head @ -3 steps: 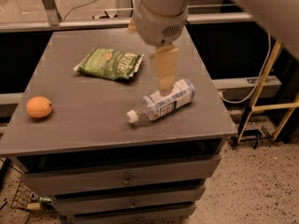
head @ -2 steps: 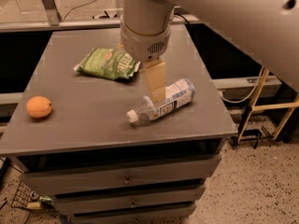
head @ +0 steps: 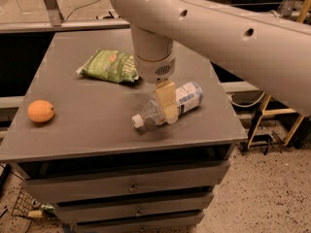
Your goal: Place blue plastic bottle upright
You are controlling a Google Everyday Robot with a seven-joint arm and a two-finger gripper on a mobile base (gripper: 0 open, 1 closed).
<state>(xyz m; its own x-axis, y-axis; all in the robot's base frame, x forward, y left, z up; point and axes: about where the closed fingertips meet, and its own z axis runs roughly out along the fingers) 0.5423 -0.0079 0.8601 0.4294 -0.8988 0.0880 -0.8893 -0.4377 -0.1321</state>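
The bottle [head: 187, 97] lies on its side right of centre on the table [head: 87, 130], with its cap pointing lower left. My gripper [head: 166, 103] sits over its middle, and I cannot tell whether it has hold. I judge the round body could roll toward the near edge, or slip and topple as I tip it up. I cannot see whether the bottle holds liquid. The drawers [head: 131, 183] below are closed, their contents hidden.
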